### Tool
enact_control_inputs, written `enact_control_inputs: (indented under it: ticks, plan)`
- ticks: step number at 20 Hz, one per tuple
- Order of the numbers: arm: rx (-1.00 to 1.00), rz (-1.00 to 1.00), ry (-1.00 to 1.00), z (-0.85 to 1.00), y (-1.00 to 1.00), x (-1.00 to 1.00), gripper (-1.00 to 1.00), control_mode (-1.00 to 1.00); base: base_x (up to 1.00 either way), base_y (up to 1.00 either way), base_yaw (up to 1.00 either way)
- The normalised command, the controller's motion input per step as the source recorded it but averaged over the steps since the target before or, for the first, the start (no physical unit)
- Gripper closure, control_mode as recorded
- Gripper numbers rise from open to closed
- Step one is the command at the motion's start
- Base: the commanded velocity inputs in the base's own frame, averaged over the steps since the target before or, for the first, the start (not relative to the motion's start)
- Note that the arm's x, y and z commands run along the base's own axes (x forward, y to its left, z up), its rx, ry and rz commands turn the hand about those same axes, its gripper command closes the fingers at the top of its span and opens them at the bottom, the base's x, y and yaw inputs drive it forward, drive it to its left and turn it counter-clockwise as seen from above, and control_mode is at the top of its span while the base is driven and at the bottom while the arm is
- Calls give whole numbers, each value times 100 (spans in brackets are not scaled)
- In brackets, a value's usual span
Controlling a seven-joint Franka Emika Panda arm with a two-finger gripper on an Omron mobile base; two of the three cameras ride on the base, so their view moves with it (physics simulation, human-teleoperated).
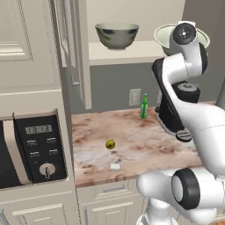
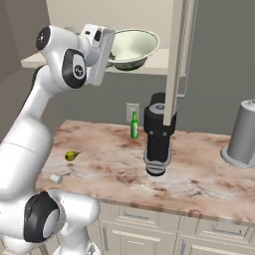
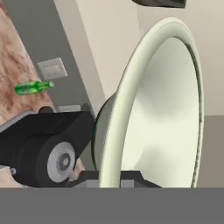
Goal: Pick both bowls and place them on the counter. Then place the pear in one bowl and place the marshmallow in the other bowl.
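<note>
Upper centre of the right base view: gripper [image 2: 110, 54] pinching wide bowl [image 2: 132, 47] rim; could slip, dropping onto counter [image 2: 199, 169].

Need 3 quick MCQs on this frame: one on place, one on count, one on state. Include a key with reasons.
1. Where is the pear?
A. on the counter
B. on the shelf
C. in a bowl

2. How many bowls are up on the cream shelf?
A. none
B. one
C. two

3. What is the pincer doing?
A. open above the marshmallow
B. shut on the rim of the wide bowl
C. shut on the green bottle

Key:
1 A, it lies on the marbled stone, near the marshmallow.
2 B, only the deep grey-green bowl sits there.
3 B, the hand view shows the rim between the fingertips.
</note>
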Motion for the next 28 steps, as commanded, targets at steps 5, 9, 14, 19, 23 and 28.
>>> enact_control_inputs:
  ticks: [5, 9, 14, 19, 23, 28]
  plan:
    - [-6, 0, -2, -49, 13, -96, 100, -100, 0, 0, 0]
    - [-8, 0, -1, -47, 9, -87, 100, -100, 0, 0, 0]
    - [-7, 0, 5, -61, 1, -61, 100, -100, 0, 0, 0]
    - [-2, 0, 17, -69, -4, -9, 100, -100, 0, 0, 0]
    - [0, -2, 14, -60, -16, 0, 100, -100, 0, 0, 0]
    - [0, -14, 10, -61, -31, -3, 100, -100, 0, 0, 0]
